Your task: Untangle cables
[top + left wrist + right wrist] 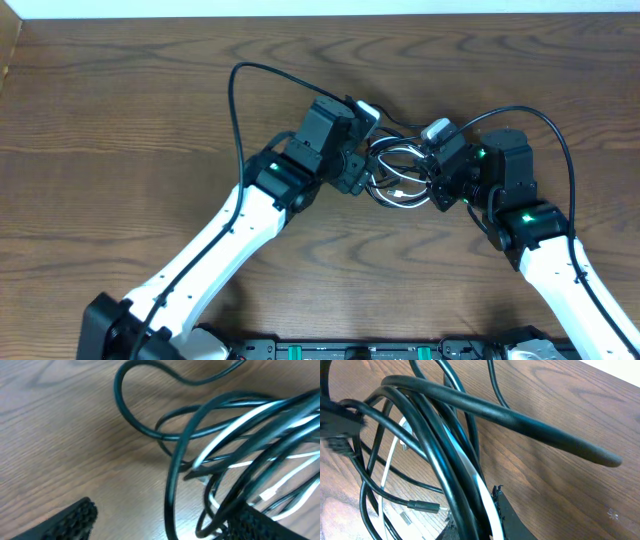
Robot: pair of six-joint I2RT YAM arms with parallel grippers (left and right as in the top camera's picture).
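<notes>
**Overhead view.** The cables (398, 178), black and white, hang in a tangled coil above the wooden table (120, 120), just behind its middle. The left gripper (365, 165) meets the coil on its left edge and the right gripper (437, 185) meets it on its right edge. The stance of the jaws cannot be read from this view.

**Left wrist view.** The left gripper (167, 527) has its jaws wide apart. One finger (75, 520) stands clear over bare wood. The other sits under the edge of the cables (235, 430), where black and white loops cross it. Nothing is clamped.

**Right wrist view.** The right gripper (477, 527) has its jaws closed together on the cables (445, 455). Several black strands and one white strand run down into the grip beside the visible finger (512, 522). One loop arches above the table.
</notes>
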